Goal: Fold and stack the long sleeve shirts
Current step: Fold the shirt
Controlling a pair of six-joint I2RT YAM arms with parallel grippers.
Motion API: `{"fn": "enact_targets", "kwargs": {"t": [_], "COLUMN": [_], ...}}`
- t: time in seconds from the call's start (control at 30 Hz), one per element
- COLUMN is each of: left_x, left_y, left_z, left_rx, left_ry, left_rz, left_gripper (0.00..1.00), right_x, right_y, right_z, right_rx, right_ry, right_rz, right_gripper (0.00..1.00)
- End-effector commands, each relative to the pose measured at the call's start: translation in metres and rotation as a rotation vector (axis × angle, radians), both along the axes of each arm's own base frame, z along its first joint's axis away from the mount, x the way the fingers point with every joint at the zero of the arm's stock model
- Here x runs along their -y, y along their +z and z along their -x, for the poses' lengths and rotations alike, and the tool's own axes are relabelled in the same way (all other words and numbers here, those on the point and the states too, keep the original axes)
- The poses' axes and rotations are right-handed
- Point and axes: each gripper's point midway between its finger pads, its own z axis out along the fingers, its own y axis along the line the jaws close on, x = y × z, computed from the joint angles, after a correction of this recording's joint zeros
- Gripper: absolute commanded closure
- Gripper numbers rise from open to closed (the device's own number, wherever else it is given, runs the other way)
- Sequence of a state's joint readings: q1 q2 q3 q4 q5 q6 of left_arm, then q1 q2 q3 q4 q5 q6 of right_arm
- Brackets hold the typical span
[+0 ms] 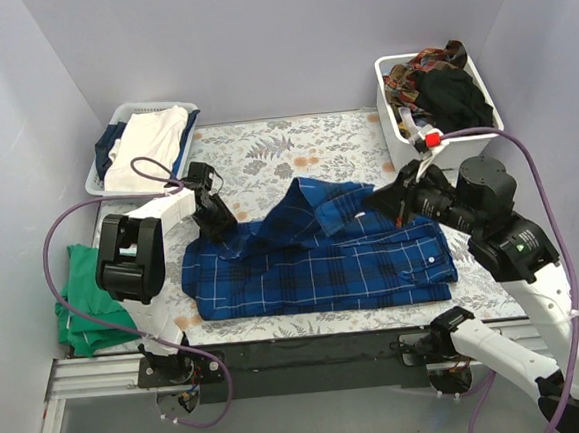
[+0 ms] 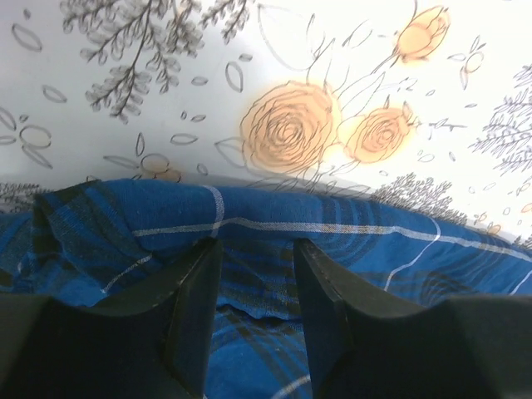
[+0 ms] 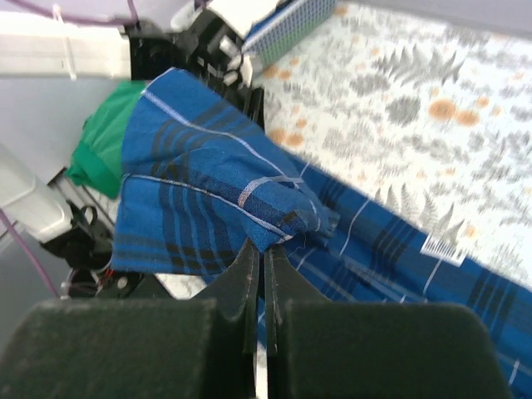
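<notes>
Right wrist view: right gripper [image 3: 257,247] pinched tight on a raised fold of the plaid shirt [image 3: 199,183]; left gripper [image 2: 258,246], jaws partly apart, straddles its far-left edge, contact unclear.

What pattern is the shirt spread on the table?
Dark blue plaid shirt with thin white grid lines; clearest in the top external view.

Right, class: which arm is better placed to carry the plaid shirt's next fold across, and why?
Probably the right. The right gripper is shut on a raised bunch of the plaid shirt, while the left gripper only straddles the shirt's edge, jaws apart.
</notes>
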State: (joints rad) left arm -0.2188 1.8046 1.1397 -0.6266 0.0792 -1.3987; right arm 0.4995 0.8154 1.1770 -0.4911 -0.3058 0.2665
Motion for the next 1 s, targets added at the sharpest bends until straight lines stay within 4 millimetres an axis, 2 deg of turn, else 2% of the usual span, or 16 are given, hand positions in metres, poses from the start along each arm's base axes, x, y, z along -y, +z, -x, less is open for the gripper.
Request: {"fn": "enact_targets", "kwargs": {"t": [0.0,0.03,0.13,0.23,0.27,0.5,0.6,0.67,0.77,0.8,0.83,0.9,0.93,0.97], "left_x": [-0.008,-0.009,-0.008,-0.008,-0.014,-0.022,-0.028,-0.030,-0.030,-0.029,-0.027,-0.026,-0.025,-0.023], "left_y": [-0.019,-0.020,-0.024,-0.023,-0.023,-0.029,-0.029,-0.026,-0.022,-0.021,-0.021,-0.020,-0.019,-0.017], "left_z": [-0.006,-0.007,-0.011,-0.012,-0.014,-0.019,-0.023,-0.027,-0.036,-0.037,-0.038,-0.041,-0.043,-0.044], "left_rx": [-0.034,-0.037,-0.049,-0.048,-0.039,-0.053,-0.056,-0.043,-0.027,-0.024,-0.024,-0.019,-0.016,-0.009], "left_ry": [0.014,0.016,0.016,0.017,0.031,0.046,0.075,0.079,0.073,0.071,0.067,0.068,0.068,0.065], "left_rz": [-0.066,-0.072,-0.077,-0.076,-0.108,-0.131,-0.119,-0.116,-0.118,-0.115,-0.106,-0.100,-0.095,-0.089], "left_gripper": [0.61,0.61,0.62,0.62,0.62,0.62,0.62,0.62,0.62,0.62,0.62,0.62,0.62,0.62], "right_x": [0.007,0.011,0.025,0.044,0.053,0.059,0.053,0.043,0.033,0.029,0.026,0.014,0.013,0.012], "right_y": [-0.042,-0.055,-0.066,-0.072,-0.080,-0.105,-0.105,-0.100,-0.077,-0.067,-0.046,-0.029,-0.007,-0.006], "right_z": [0.027,0.033,0.044,0.041,0.039,0.041,0.045,0.056,0.071,0.076,0.082,0.087,0.091,0.090], "right_rx": [-0.166,-0.206,-0.224,-0.223,-0.229,-0.279,-0.283,-0.284,-0.244,-0.228,-0.198,-0.211,-0.171,-0.186], "right_ry": [0.029,0.026,-0.024,-0.141,-0.195,-0.240,-0.197,-0.111,0.009,0.049,0.090,0.193,0.214,0.222], "right_rz": [0.046,0.070,0.093,0.108,0.120,0.130,0.116,0.101,0.080,0.071,0.054,0.058,0.042,0.054], "right_gripper": [0.99,0.99,0.99,0.99,0.99,0.99,0.99,0.99,0.99,0.99,0.99,0.99,0.99,0.99]}}
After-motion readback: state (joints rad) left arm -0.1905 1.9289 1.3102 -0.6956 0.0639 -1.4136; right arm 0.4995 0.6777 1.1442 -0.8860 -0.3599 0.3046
